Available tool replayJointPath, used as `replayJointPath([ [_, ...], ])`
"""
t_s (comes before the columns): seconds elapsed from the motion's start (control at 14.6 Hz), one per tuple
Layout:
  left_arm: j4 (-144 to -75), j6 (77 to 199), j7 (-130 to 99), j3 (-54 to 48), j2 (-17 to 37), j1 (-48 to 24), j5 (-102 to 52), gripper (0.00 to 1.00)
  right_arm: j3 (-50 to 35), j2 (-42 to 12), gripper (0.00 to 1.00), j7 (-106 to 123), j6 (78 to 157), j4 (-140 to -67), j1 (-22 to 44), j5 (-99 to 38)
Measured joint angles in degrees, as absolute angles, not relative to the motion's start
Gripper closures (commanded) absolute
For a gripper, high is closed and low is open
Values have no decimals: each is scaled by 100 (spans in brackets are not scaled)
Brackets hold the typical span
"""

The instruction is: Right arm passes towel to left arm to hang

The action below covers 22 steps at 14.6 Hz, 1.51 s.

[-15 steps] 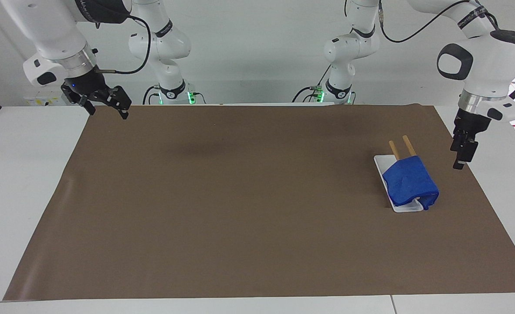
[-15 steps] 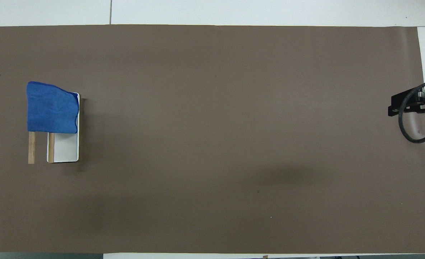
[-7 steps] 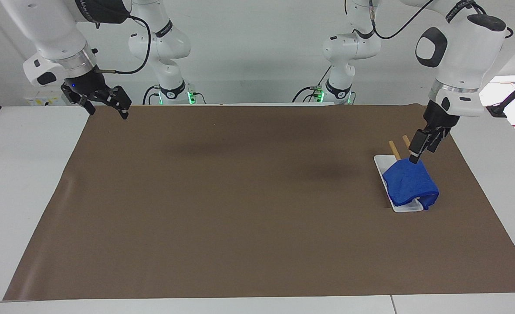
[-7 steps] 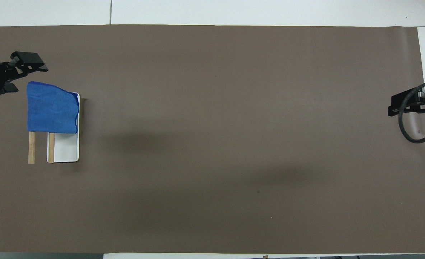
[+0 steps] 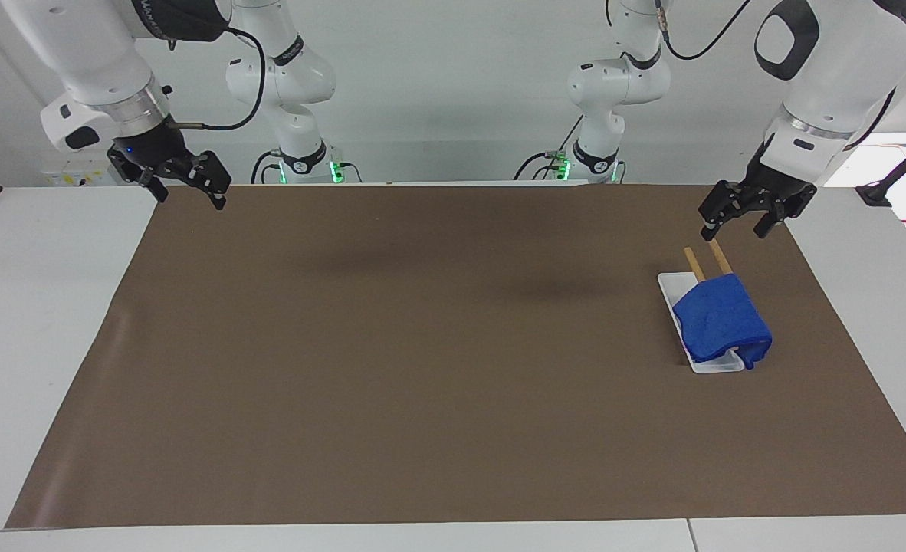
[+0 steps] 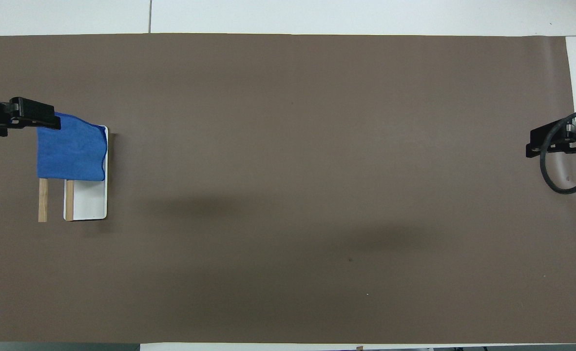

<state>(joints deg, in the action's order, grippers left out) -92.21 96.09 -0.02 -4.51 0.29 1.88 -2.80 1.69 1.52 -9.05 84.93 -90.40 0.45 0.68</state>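
The towel [image 5: 721, 320] is seen draped over a small rack of two wooden rails [image 5: 720, 254] on a white tray [image 5: 668, 290], toward the left arm's end of the desk [image 5: 39, 322], on the brown mat [image 5: 422, 368]; its place and its folds are unchanged from the earlier frames. What differs is the left pincer [image 5: 735, 223]: a second ago it was hanging beside the rack over the mat's edge, half a second ago it was set down at the towel's upper edge by the rail ends, and now it is raised and turned, held in the air over the towel's edge, apart from the cloth. Its fingers are seen spread, and nothing is held between them. In the overhead view the left pincer [image 6: 25, 114] is overlapping a corner of the towel [image 6: 71, 153], but the facing view shows it lifted clear. The right pincer [image 5: 191, 193] is held over the middle of the mat's edge at the right arm's end of the desk, spread and empty, and no change in it is seen across the frames; the right arm [image 5: 93, 69] is waiting.
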Motion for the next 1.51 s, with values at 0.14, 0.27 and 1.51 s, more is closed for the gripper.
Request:
replayJointPath([
  [0.14,-9208,9549,207,-413,29,198,-280,0,169,151,0,-905,8493,-9040,45,68],
  [0.27,-9204,9549,264,-413,29,193,-280,0,169,151,0,-905,8493,-9040,45,68],
  [1.51,-8971,9070,385,-146,30,-227,-120,0,171,152,0,-905,8493,-9040,44,68],
])
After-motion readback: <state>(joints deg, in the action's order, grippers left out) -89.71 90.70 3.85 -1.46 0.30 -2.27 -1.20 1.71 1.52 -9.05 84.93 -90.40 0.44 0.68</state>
